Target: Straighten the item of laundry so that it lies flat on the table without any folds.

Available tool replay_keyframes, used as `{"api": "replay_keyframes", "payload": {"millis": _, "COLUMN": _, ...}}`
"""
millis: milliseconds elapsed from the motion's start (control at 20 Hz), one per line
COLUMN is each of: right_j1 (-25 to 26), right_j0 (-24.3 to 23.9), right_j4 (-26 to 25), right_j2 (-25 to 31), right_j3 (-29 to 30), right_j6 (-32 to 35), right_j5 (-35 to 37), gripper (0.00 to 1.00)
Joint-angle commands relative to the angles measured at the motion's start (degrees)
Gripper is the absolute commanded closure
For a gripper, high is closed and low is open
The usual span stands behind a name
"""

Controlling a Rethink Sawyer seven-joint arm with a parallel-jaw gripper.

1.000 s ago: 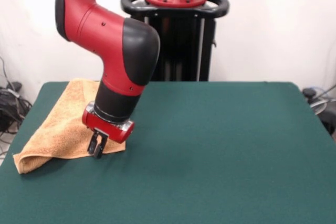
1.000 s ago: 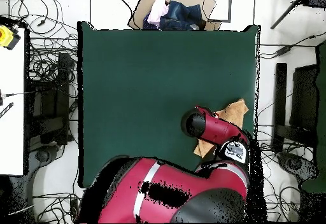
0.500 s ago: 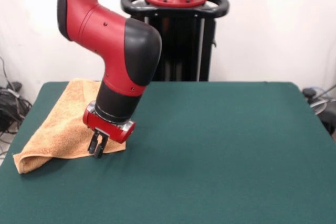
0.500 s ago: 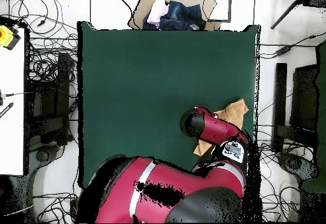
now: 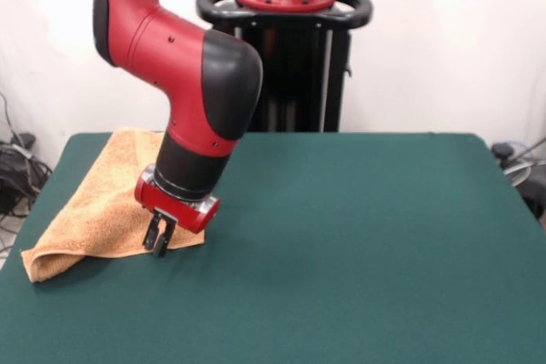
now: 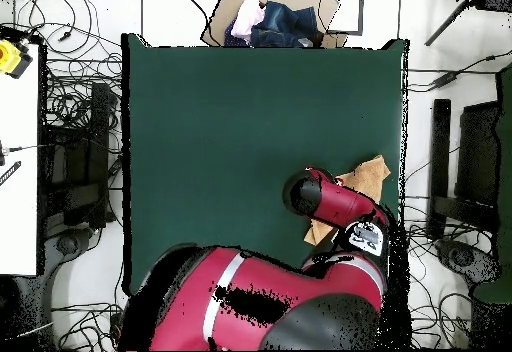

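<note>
While bent down over the towel (image 5: 94,202), gripper (image 5: 158,243) pinches its near edge, clenched; pose unchanged since earlier.

Glossy red arm (image 5: 145,31), black elbow cap, black wrist sleeve, red flange, small dark screws.

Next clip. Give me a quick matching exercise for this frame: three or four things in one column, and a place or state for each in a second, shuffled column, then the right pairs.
Things:
1. towel
2. gripper
3. table
4. arm's black elbow joint

Places or states:
A. covered in dark green cloth, mostly bare
B. down at the towel's edge, at the corner nearest the table's middle
C. folded over at its front corner, near the table's side edge
D. up in the air above the table, over the towel's inner edge

Pairs: 1-C, 2-B, 3-A, 4-D
</note>
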Motion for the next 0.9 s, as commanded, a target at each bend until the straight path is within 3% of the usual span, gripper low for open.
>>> {"api": "replay_keyframes", "payload": {"millis": 50, "right_j1": 4.68, "right_j0": 2.27, "right_j4": 4.40, "right_j2": 5.66, "right_j3": 2.44, "right_j6": 14.01, "right_j5": 1.98, "gripper": 1.00}}
{"api": "replay_keyframes", "payload": {"millis": 400, "right_j1": 8.05, "right_j0": 4.71, "right_j4": 10.24, "right_j2": 2.51, "right_j3": -3.18, "right_j6": 15.20, "right_j5": 4.70, "gripper": 1.00}}
{"api": "replay_keyframes", "payload": {"millis": 900, "right_j1": 12.11, "right_j0": 6.39, "right_j4": 14.46, "right_j2": 0.30, "right_j3": -10.62, "right_j6": 13.03, "right_j5": 7.87, "gripper": 1.00}}
